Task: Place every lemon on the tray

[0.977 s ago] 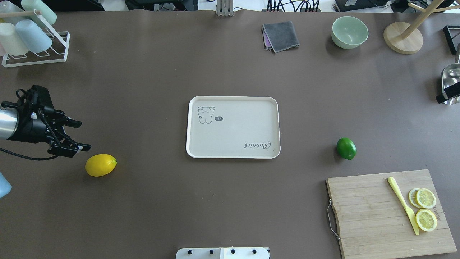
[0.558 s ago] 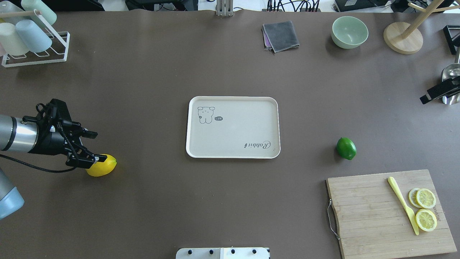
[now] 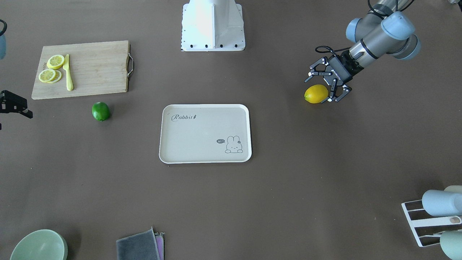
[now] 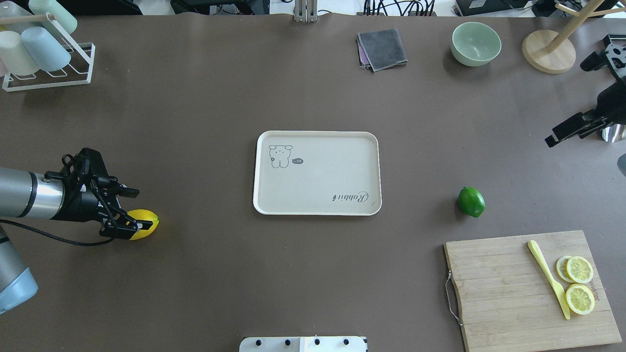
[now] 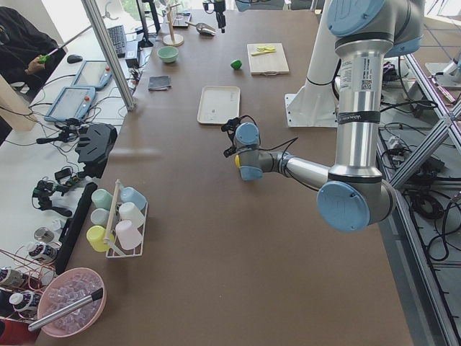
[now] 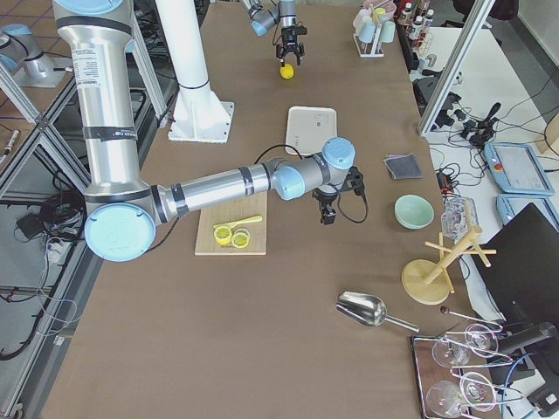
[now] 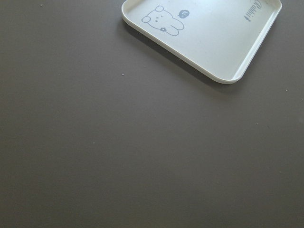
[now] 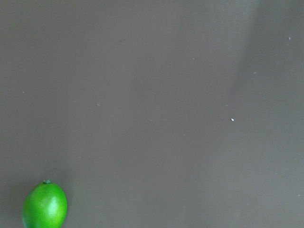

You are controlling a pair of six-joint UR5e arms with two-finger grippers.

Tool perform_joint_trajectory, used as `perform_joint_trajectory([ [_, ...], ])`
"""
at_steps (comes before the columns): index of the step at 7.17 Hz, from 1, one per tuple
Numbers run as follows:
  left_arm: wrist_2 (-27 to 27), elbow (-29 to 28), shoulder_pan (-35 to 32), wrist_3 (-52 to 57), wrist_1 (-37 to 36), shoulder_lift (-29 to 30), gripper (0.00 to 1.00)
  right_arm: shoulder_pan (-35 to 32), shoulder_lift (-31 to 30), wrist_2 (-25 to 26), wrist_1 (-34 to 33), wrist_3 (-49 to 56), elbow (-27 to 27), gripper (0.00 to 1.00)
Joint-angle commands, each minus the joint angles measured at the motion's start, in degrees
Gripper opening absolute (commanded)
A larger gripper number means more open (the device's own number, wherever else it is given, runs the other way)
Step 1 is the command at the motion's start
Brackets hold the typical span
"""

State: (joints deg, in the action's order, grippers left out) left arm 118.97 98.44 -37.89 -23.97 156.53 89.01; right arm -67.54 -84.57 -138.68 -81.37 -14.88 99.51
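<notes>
Nearest the robot, to the right of the tray (image 4: 323, 176): wooden cutting board (image 4: 503, 283) flat on the counter (image 4: 205, 274), carrying a pale yellow knife (image 4: 547, 278) and lemon slices (image 4: 579, 283).

Left of the tray, well apart from it and level with its near edge: yellow lemon (image 4: 148, 219) on the counter. Left pincer (image 4: 143, 209) is low over it with its jaws spread. One finger (image 4: 138, 226) overlaps the lemon's near side in the overhead view, the other sits beyond the fruit. Not closed on it. Left wrist view shows bare counter and much of the tray.

Right of the tray, between it and the board, about level with the tray's near edge: green lemon (image 4: 471, 202), alone on the counter.

Tray itself: flat at the middle, nothing on it, "Rabbit" script at its near right corner.

Further right of the tray, past the green lemon and a little beyond it: right pincer (image 4: 572, 129), mostly cut by the frame edge. Its jaws are apart. Its wrist view catches the green lemon low in the corner.

Beyond the tray: grey cloth (image 4: 382, 48), then green bowl (image 4: 476, 43) to the right. Far left of the tray: white rack of pastel cups (image 4: 39, 49).
</notes>
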Motion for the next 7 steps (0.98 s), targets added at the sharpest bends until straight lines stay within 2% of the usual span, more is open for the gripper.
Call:
perform_joint_trajectory([
  [1,-0.41,-0.87,0.45,0.15,0.00,-0.24,0.98,3.01,2.12,1.22,-0.02,-3.13,-0.37,1.00],
  [7,-0.32,-2.90,1.93,0.86,0.00,-1.47,0.97,5.92,3.96,1.22,-0.02,-7.76,-0.54,1.00],
])
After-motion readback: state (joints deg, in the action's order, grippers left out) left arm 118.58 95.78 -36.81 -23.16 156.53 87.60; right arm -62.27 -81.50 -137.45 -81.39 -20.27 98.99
